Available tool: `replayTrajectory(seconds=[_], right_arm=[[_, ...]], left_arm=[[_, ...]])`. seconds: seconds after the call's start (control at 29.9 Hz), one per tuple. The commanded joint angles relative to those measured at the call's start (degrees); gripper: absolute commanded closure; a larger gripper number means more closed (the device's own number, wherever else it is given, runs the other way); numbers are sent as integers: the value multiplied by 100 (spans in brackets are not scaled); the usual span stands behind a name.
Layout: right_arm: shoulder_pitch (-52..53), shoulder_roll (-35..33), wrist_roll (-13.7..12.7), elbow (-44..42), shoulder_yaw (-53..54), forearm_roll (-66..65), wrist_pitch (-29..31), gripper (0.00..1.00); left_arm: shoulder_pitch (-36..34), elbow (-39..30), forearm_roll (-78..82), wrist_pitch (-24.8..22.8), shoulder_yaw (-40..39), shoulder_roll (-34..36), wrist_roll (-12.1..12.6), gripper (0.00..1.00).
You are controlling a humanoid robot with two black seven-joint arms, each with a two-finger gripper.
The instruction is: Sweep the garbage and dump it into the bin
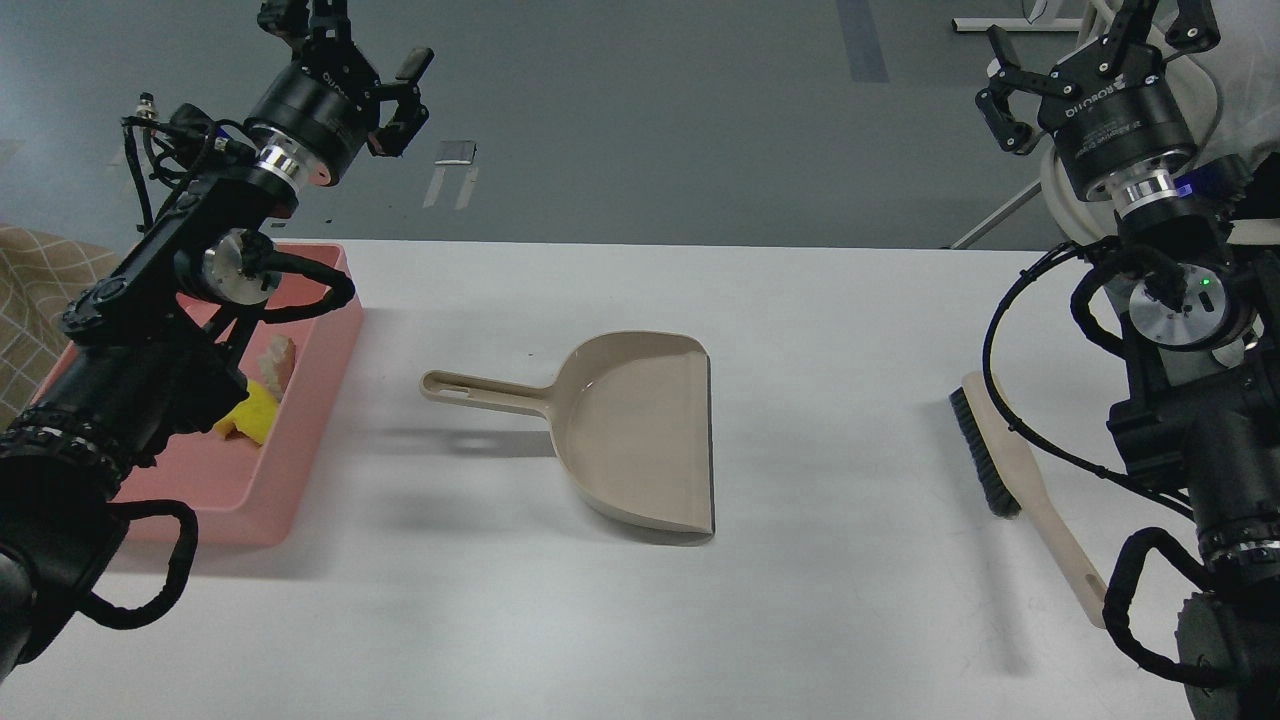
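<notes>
The salmon-pink bin (300, 430) stands at the table's left edge, partly hidden by my left arm. Inside it lie the garbage scraps: a bright yellow chunk (250, 418) and a pale off-white slice (277, 358). The beige dustpan (640, 430) lies empty on the table's middle, handle to the left. The beige black-bristled brush (1010, 465) lies at the right. My left gripper (340, 45) is open and empty, raised beyond the bin's far end. My right gripper (1090, 45) is open and empty, raised at the far right.
The white table (800, 620) ends at its far edge (650, 243) against a grey floor. A tan patterned thing (35, 290) sits left of the bin. A white chair frame (1000, 215) stands behind my right arm.
</notes>
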Motion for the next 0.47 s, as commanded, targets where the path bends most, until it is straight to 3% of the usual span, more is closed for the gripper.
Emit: replayTrajectory(seconds=[0.0,0.43], right_arm=[[-1,-6,-6,-16,0,0,0,0],[8,-24,-6,10,9,9,0,0]], left_arm=[[-17,1,-3,-3,-6,-7,0,3],[-69,1,6,6,12,-7,0,3]])
